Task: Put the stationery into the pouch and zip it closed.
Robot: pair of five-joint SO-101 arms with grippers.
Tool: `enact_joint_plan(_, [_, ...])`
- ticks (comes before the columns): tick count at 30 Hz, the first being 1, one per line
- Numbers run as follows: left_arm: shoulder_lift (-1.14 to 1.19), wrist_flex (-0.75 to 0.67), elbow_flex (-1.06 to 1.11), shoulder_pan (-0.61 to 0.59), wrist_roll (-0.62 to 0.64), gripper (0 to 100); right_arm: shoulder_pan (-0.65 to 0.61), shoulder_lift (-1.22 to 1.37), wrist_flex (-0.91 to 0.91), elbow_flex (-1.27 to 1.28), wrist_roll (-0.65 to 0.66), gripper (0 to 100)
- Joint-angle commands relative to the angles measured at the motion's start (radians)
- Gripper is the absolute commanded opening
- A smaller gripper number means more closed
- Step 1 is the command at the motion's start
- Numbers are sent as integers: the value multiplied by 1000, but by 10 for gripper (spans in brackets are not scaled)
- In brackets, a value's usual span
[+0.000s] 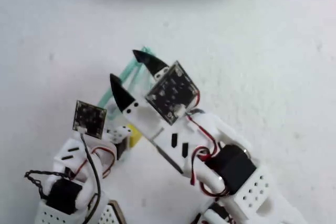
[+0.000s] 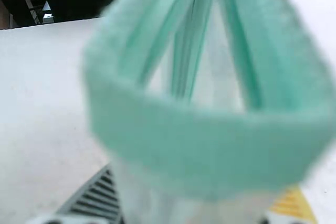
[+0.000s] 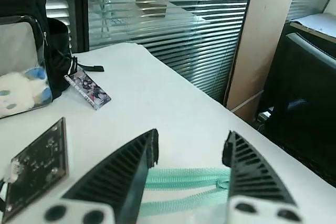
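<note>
The pouch [image 2: 210, 150] is clear plastic with a mint green zip band, and its open mouth looms close in the left wrist view. In the high view only its mint edge [image 1: 125, 74] shows. My right gripper [image 1: 126, 66] is open above that edge, its black fingers [image 1: 122, 97] on either side of it. In the right wrist view the zip band [image 3: 184, 178] lies between the open right gripper [image 3: 191, 137]. My left gripper [image 1: 123, 136] sits to the left of the right arm, against the pouch's near end, beside a yellow item [image 1: 134, 136] that also shows as yellow item [image 2: 294, 205].
The white table [image 1: 252, 51] stretches free to the back and right. In the right wrist view a black backpack [image 3: 31, 35] with a plush toy and a small printed tag [image 3: 87, 88] lie at the table's far end, near its edge.
</note>
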Motion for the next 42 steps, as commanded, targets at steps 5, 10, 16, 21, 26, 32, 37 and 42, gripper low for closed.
enact_joint_plan(5, [5,-17,-3,10,-9,286,7,-33,4,-41,-6,184])
enact_joint_plan(10, [5,-12,-3,5,-9,284,165,-24,-2,-52,-6,183])
enact_joint_plan(16, [4,-49,-5,-117,-2,133,437,166,4,-97,-6,131])
enact_joint_plan(21, [4,-51,-5,-145,-2,85,519,427,4,-187,-8,101])
enact_joint_plan(26, [4,-51,-5,-150,-2,84,518,711,4,-261,-6,101])
enact_joint_plan(32, [4,-51,-5,-150,-2,84,515,1026,5,-404,-6,102])
enact_joint_plan(37, [4,-51,-5,-150,-2,85,481,1204,33,-483,-6,122])
enact_joint_plan(42, [4,-52,-5,-145,-3,85,435,1316,131,-592,51,204])
